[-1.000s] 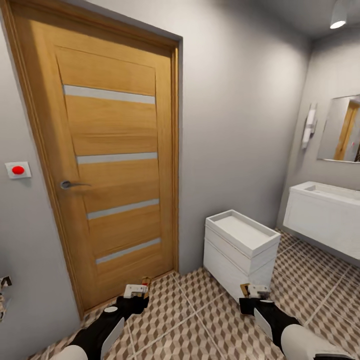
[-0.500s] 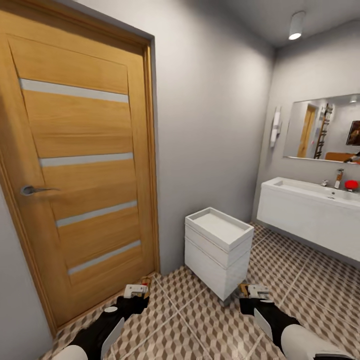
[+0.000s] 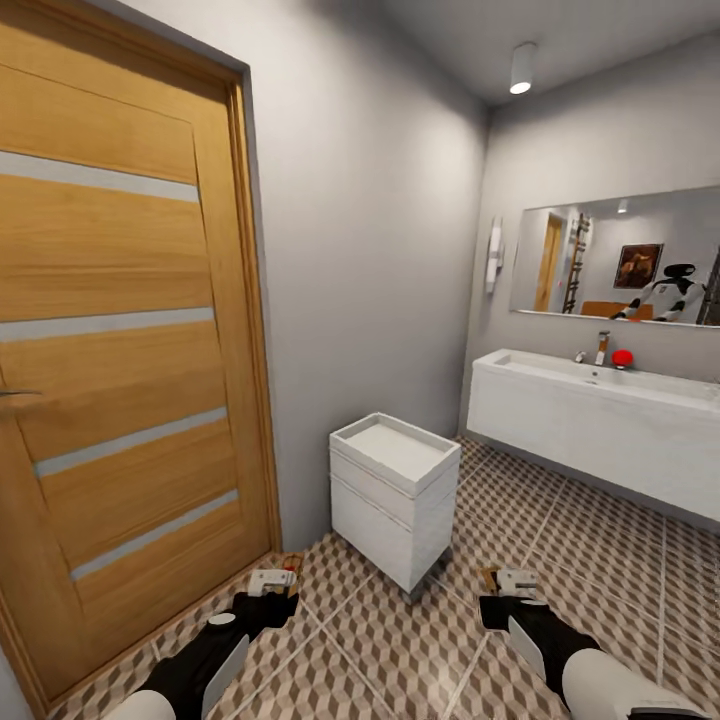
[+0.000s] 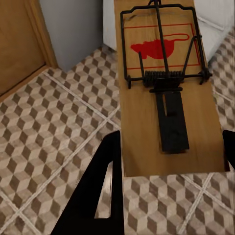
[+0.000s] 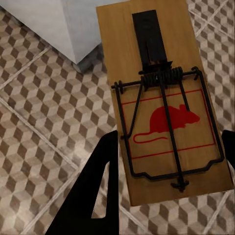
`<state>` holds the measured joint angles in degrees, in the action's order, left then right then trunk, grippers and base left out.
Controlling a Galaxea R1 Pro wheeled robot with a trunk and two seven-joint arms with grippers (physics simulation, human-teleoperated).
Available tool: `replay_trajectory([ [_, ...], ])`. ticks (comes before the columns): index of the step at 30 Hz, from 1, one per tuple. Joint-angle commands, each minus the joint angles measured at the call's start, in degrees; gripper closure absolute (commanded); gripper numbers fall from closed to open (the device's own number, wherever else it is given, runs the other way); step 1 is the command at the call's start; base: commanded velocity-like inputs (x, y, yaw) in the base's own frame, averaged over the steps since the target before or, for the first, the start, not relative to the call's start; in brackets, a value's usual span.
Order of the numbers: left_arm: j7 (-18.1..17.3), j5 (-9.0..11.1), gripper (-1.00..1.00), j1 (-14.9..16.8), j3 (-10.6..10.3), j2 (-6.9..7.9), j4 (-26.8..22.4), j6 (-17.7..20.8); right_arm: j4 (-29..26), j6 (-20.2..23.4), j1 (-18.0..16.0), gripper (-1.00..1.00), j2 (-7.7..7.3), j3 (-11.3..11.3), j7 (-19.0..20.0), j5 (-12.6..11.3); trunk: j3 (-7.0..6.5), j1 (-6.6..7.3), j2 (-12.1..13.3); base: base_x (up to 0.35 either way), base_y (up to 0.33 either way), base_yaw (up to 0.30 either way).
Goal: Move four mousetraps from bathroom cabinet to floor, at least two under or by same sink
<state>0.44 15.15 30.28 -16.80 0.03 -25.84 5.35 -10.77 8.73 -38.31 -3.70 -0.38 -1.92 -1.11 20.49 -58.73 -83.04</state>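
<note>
Cube-patterned floor (image 3: 600,540) (white drawer unit (image 3: 393,497) standing).

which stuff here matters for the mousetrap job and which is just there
Job: brown wooden mousetrap in left end effector; second wooden mousetrap in right end effector; white rectangular sink; cube-patterned tile floor.
Lying about: orange wooden door; small white drawer unit; wall mirror.

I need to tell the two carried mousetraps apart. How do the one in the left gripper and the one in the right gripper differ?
Seen from each wrist camera, the left mousetrap has its red mouse print at the far end, and the right mousetrap at the near end. The left one's dark plate lies nearer the jaws; the right one's farther. Both are wooden boards with wire springs, held between dark jaws above the bathroom floor.
</note>
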Motion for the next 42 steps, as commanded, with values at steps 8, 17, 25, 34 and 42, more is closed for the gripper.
replay_trajectory([
  [8, 0.2, 0.5, 1.0, 0.0, -0.3, -0.15, -0.1, 0.4, -0.1, 0.3, 0.0, 1.0, 0.01, -0.1, -0.1, -0.2, 0.07, 0.0, 0.0, 0.0, 0.0, -0.291],
  [17, 0.2, 0.5, 1.0, 0.0, -0.3, -0.2, -0.1, 0.4, -0.1, 0.3, 0.0, 1.0, 0.01, -0.1, -0.1, -0.2, 0.07, 0.0, 0.0, 0.0, 0.0, -0.291],
  [25, 0.2, 0.5, 1.0, 0.0, -0.3, -0.2, -0.1, 0.4, -0.1, 0.3, 0.0, 1.0, 0.01, 0.0, -0.1, -0.2, -0.02, 0.0, 0.0, 0.0, 0.0, -0.291],
  [34, 0.0, 0.2, 1.0, 0.0, -0.5, -0.24, -0.1, 0.4, -0.1, 0.3, 0.0, 1.0, 0.01, -0.1, -0.1, -0.2, -0.19, 0.0, 0.0, 0.0, 0.0, -0.291],
  [42, 0.0, -3.4, 1.0, 0.0, -0.6, -0.64, -0.1, 0.4, -0.1, 0.3, 0.0, 1.0, 0.09, 0.0, -0.1, -0.2, -0.36, 0.0, 0.0, 0.0, 0.0, -0.291],
])
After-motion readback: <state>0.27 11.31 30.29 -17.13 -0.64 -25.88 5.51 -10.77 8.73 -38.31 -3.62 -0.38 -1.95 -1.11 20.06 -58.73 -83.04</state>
